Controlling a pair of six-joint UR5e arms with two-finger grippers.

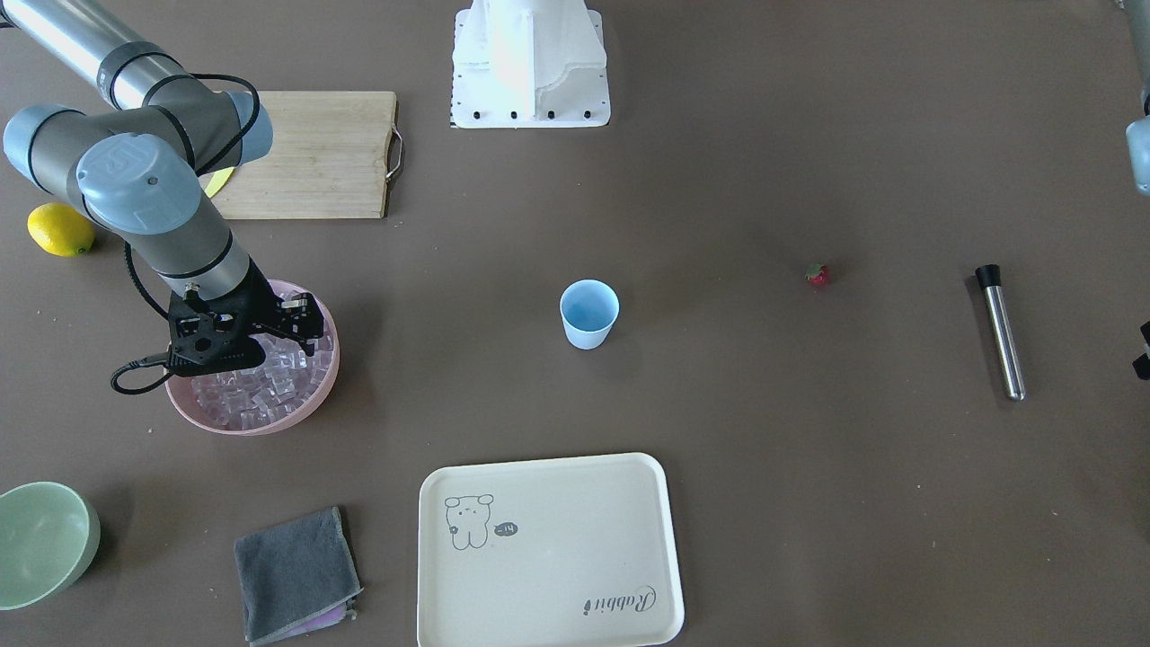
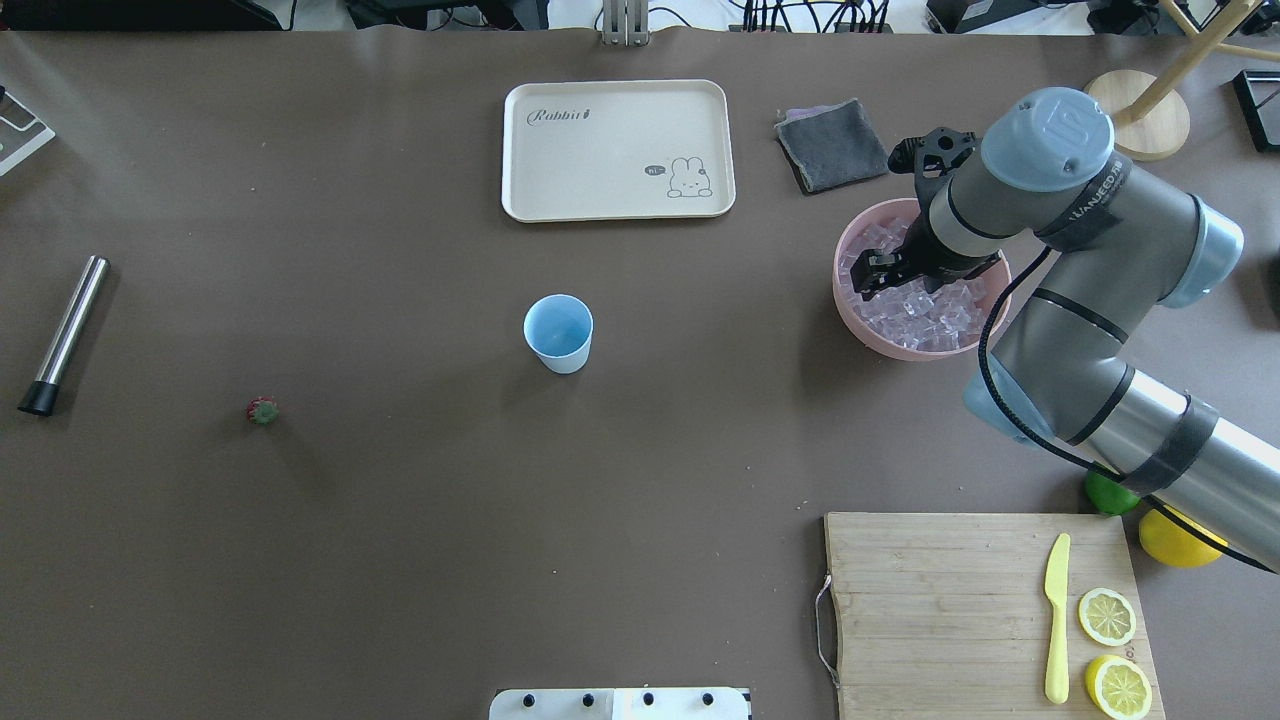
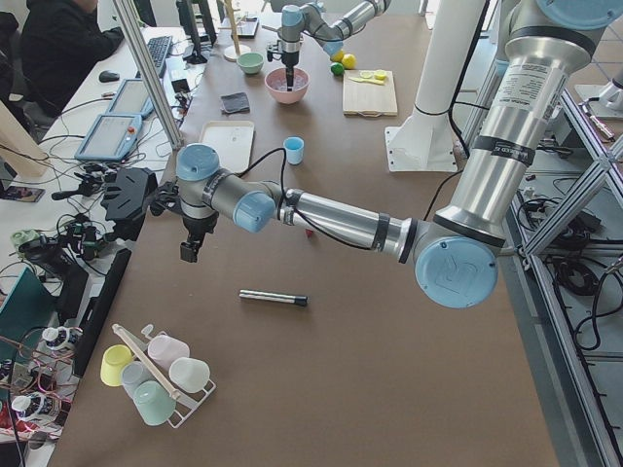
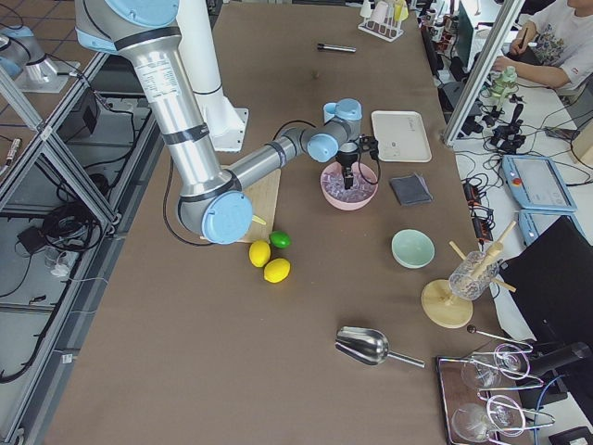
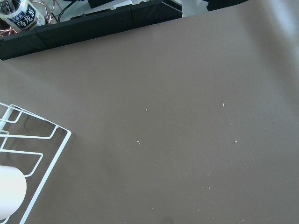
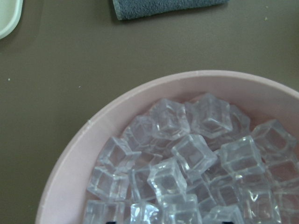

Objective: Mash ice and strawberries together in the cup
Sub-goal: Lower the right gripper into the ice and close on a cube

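Ice (image 6: 189, 154) lies piled under my right tool (image 2: 872, 282), open wide and holding nothing, so I should dip slowly and pinch just one cube.

Clear ice cubes (image 6: 187, 158) heap in a pink bowl (image 6: 88, 144); the light-blue cup (image 2: 558, 333) stands upright, the strawberry (image 2: 263, 410) well apart.

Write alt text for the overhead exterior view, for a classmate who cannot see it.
The right gripper hangs over a pink bowl of ice on the right of the view. The light blue cup stands empty in the middle, and the strawberry lies alone far to its left, near a metal rod.
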